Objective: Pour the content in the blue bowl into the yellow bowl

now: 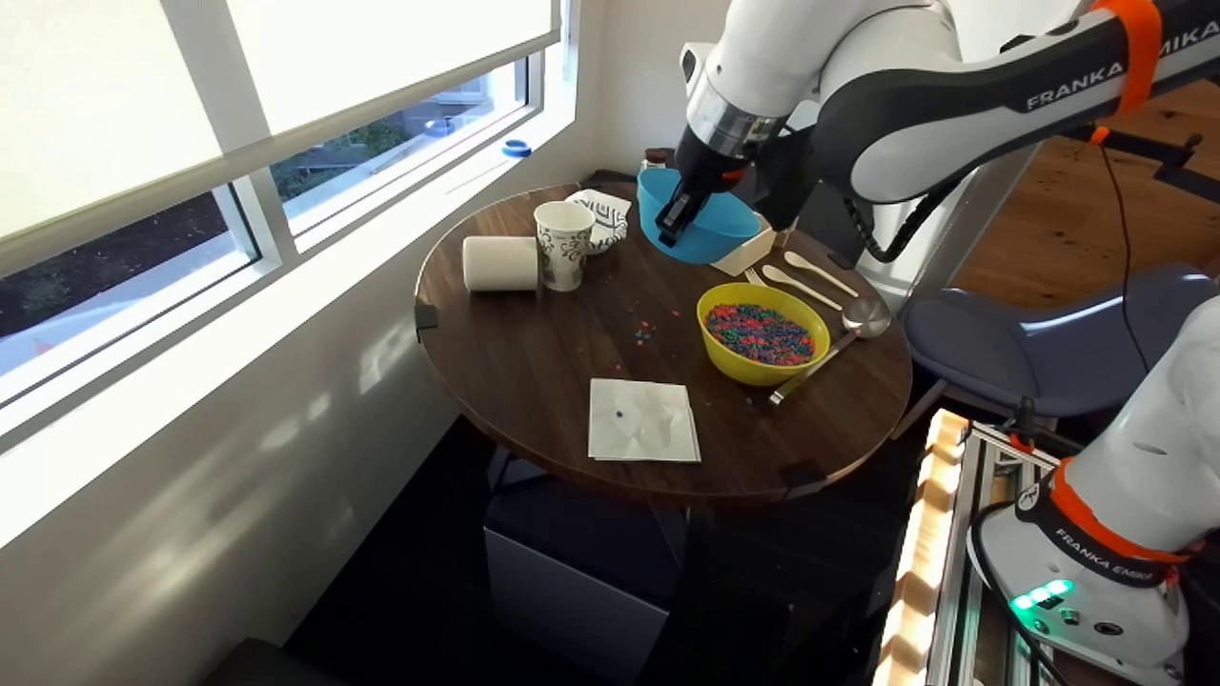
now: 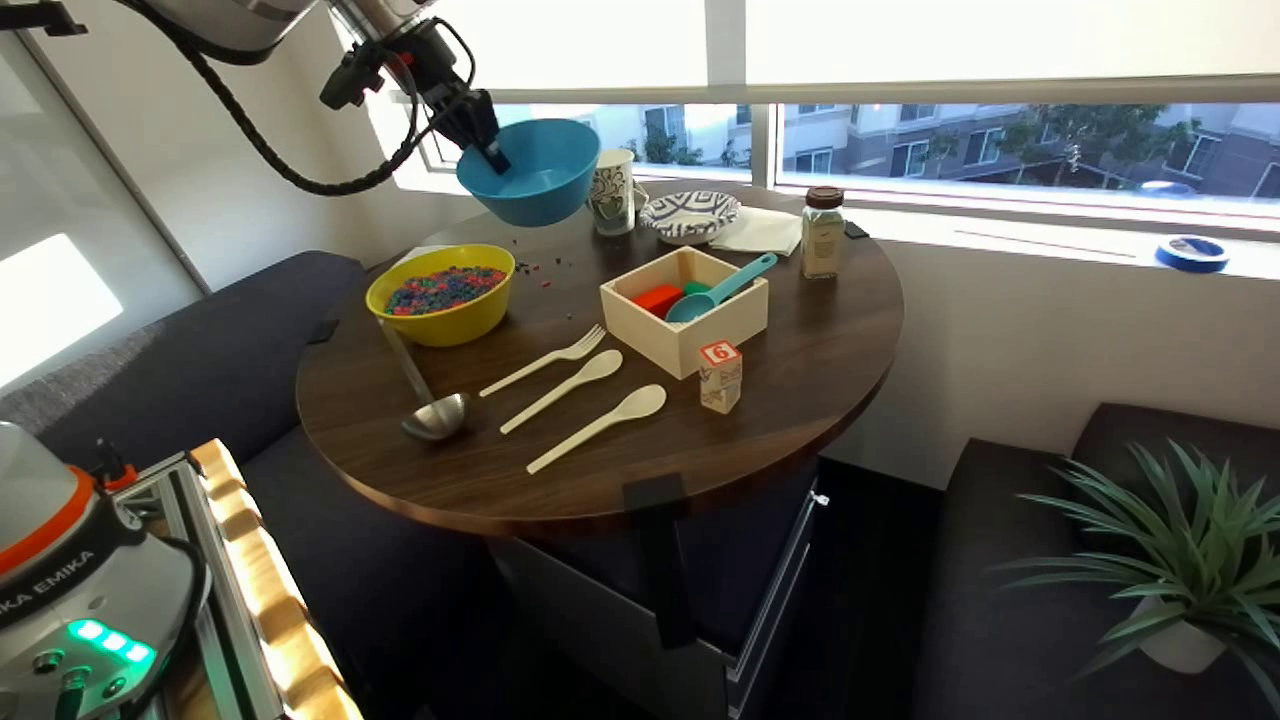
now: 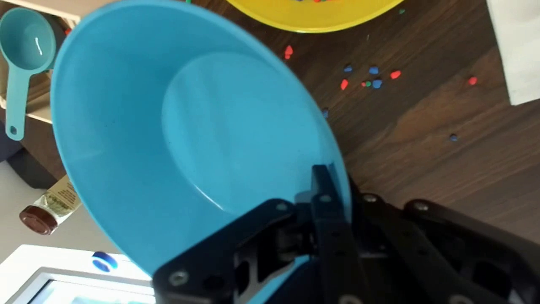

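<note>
My gripper is shut on the wall of the blue bowl, one finger inside and one outside. The bowl hangs tilted above the table, also in an exterior view. In the wrist view its visible inside is bare. The yellow bowl stands upright on the table, apart from the blue bowl; it also shows in an exterior view. Small red, blue and purple bits fill much of it. In the wrist view only the near edge of the yellow bowl shows.
Loose bits lie on the table. A white napkin, ladle, wooden utensils, wooden box with a teal scoop, stacked blocks, spice jar, paper cups and patterned plate stand or lie around.
</note>
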